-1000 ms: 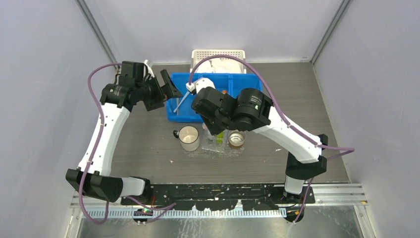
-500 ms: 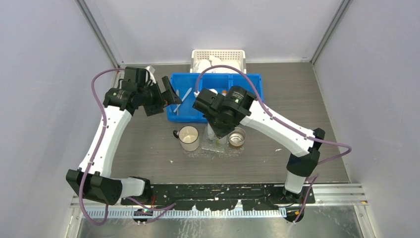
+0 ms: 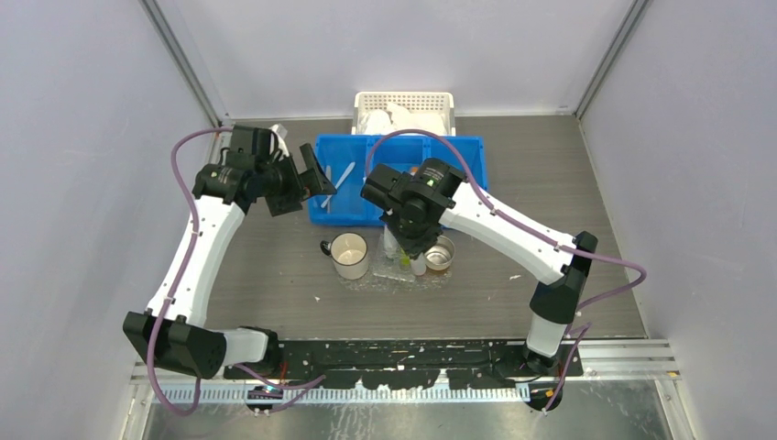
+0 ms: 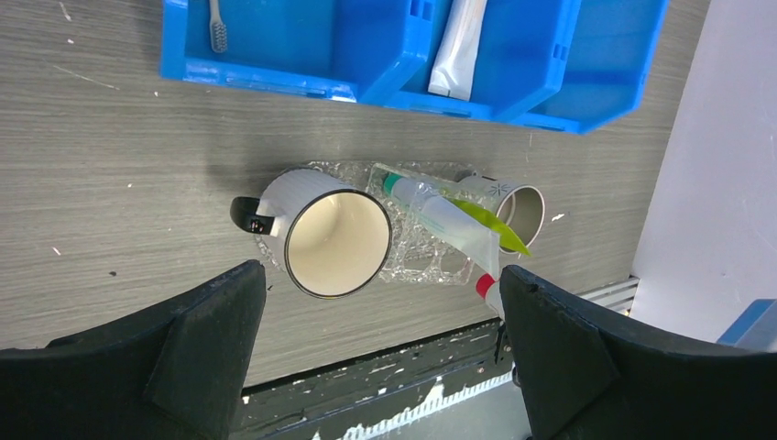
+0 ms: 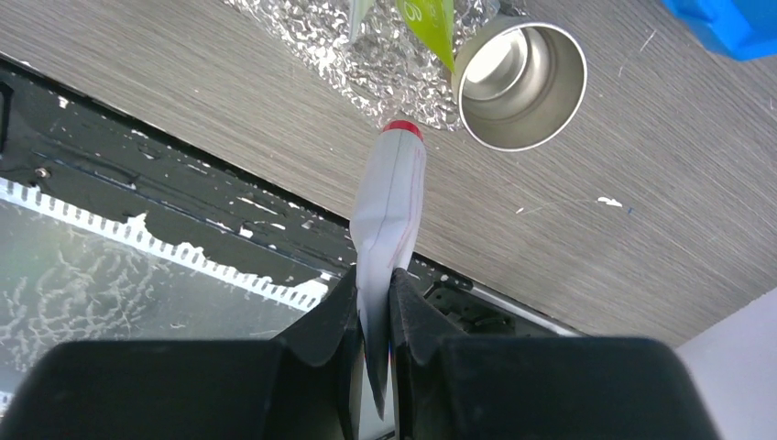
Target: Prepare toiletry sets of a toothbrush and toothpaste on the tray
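One toothpaste (image 5: 389, 197) is pinched in the right pincer (image 5: 373, 289) beside the tray (image 5: 394, 82); left pincer (image 4: 380, 293) gapes.

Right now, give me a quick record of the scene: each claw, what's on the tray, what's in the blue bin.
left claw: open, empty, beside the blue bin
right claw: shut on a red-capped toothpaste, cap toward the tray
tray: mug and metal cup at its ends; green-capped tube and green tube between
blue bin: two toothbrushes, one white tube seen
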Motion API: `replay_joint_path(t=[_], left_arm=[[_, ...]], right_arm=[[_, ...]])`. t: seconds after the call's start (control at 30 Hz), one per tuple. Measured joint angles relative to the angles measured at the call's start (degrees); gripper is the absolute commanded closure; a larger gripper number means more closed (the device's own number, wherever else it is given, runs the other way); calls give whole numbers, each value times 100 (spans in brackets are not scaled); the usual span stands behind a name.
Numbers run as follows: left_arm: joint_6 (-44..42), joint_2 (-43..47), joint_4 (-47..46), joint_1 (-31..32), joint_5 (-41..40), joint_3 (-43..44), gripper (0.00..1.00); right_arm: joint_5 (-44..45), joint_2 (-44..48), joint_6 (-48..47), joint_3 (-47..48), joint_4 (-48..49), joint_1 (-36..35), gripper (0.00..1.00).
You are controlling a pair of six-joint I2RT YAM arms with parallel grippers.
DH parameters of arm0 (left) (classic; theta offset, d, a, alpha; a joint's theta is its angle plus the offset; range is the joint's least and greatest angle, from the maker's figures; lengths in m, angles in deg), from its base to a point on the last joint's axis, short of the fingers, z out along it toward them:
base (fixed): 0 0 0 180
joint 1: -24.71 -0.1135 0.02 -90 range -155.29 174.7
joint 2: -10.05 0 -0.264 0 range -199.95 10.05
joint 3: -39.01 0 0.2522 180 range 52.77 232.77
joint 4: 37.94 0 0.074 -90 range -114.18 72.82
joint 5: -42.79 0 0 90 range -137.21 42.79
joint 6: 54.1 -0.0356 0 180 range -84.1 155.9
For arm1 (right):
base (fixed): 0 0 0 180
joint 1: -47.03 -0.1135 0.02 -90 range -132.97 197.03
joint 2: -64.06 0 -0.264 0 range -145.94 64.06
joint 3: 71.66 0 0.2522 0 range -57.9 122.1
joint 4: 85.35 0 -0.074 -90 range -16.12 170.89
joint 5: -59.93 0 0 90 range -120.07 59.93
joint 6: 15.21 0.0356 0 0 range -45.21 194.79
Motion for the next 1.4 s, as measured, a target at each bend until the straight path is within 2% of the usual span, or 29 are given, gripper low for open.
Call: replay_joint_path(t=[0.63,1.4], left_arm=[[-9,11,-4,-2,0,-66,0],[-7,28,-7,-9,0,-114,0]], right_arm=[[-4,455,-219,-758,1355,-20,89],[-160,555,-343,-1250,1788,216,90]])
